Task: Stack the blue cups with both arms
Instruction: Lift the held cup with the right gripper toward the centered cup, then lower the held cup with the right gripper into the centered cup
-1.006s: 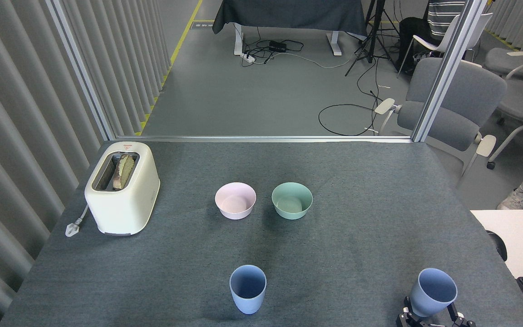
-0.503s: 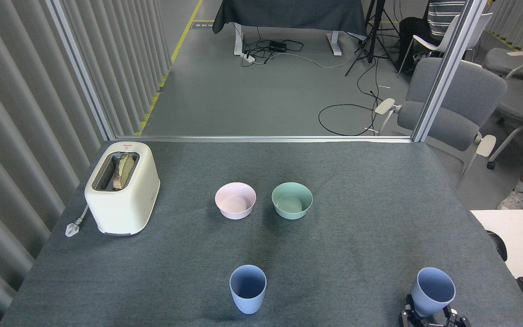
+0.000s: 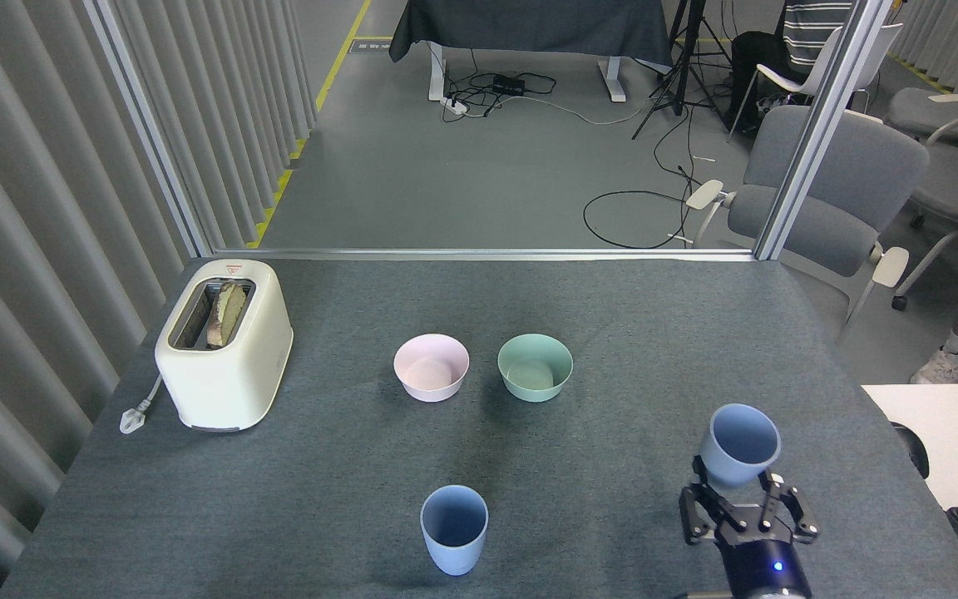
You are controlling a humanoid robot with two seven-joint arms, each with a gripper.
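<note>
Right arm lifts held cup, stacking not yet done.
Right gripper (image 3: pixel 743 499) has risen and moved inward since a second ago, fingers clamped on the held blue cup (image 3: pixel 738 447), mouth tilted up and away, axis leaning. Standing blue cup (image 3: pixel 454 529) upright, front centre of table (image 3: pixel 279 499). Left gripper not visible.

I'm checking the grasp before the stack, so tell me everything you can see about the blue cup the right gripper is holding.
The held blue cup is a plain, pale periwinkle tumbler with no handle, matte like plastic, tapering toward its base. It looks empty. It is lifted off the table and tilted, its open mouth facing up toward the camera. The right gripper grips its lower part with black fingers on either side. It sits right of the other blue cup, apart from it.
</note>
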